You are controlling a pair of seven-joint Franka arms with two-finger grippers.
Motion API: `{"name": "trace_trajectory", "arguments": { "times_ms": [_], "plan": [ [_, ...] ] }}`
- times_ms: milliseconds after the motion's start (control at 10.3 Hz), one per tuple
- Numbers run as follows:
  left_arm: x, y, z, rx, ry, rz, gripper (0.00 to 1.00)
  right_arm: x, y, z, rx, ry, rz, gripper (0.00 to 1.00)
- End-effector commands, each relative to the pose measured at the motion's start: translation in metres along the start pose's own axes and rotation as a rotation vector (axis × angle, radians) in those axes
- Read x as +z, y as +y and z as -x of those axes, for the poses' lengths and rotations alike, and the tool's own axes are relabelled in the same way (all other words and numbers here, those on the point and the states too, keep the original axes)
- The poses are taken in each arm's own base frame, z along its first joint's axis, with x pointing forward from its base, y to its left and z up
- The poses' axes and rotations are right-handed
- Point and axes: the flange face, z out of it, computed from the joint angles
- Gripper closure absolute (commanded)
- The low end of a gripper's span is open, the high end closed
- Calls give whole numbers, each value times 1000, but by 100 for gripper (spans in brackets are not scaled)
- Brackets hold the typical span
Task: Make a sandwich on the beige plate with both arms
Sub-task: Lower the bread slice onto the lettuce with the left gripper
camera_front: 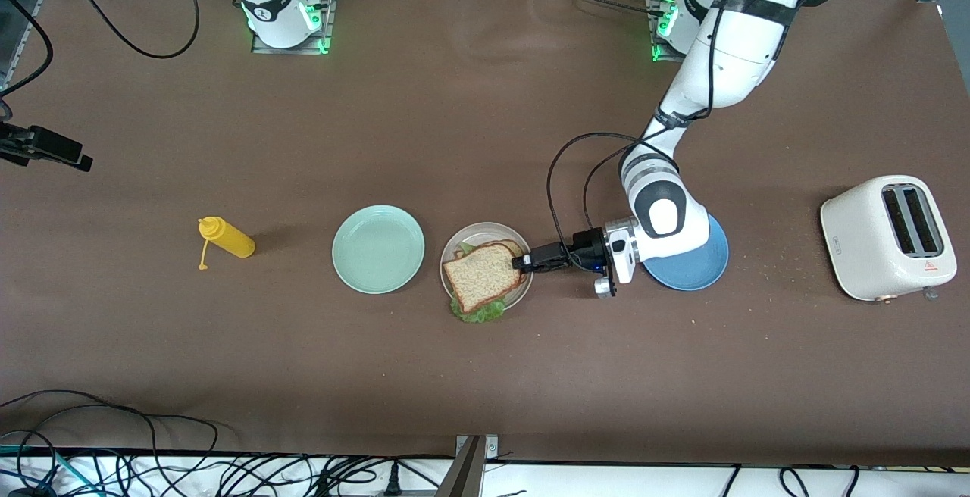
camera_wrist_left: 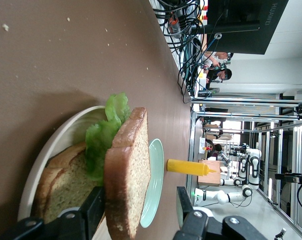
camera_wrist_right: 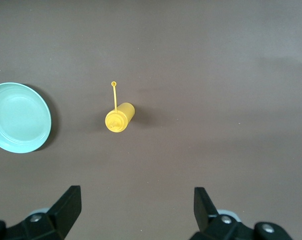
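we see the left gripper (camera_front: 523, 261) with fingers parted around the top slice's edge (one pad touching), the sandwich (camera_front: 483, 277) on the beige plate (camera_front: 523, 296) mid-table, the right gripper (camera_wrist_right: 136, 210) open above the mustard bottle (camera_wrist_right: 119, 117).

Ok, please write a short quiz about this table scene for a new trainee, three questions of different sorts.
1. True or false: the top bread slice lies on the mint-green plate.
2. What does the left claw stand around? A) the yellow bottle B) the top bread slice's edge C) the toaster
3. Fill in: the lettuce sticks out over the beige plate's rim on the side ____ to the front camera.

Key: 1 false; 2 B, fingers open, one finger touching the slice; 3 nearer.
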Motion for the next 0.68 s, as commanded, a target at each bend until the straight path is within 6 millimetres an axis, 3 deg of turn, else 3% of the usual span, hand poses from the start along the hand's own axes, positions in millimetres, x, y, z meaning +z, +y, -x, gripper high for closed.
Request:
{"name": "trace_trajectory", "arguments": {
  "times_ms": [0, 291, 485, 582],
  "plan": [
    [-14, 1, -4, 46, -14, -29, 29, -8, -6, 1, -25, 8, -8, 0],
    [-39, 6, -18, 63, -58, -104, 26, -9, -13, 1, -29, 9, 1, 0],
    [-59, 4, -32, 49, -95, -173, 17, -8, -13, 2, -29, 4, 0, 0],
    [-61, 5, -33, 47, -95, -177, 5, -8, -14, 1, -33, 6, 5, 0]
  ]
}}
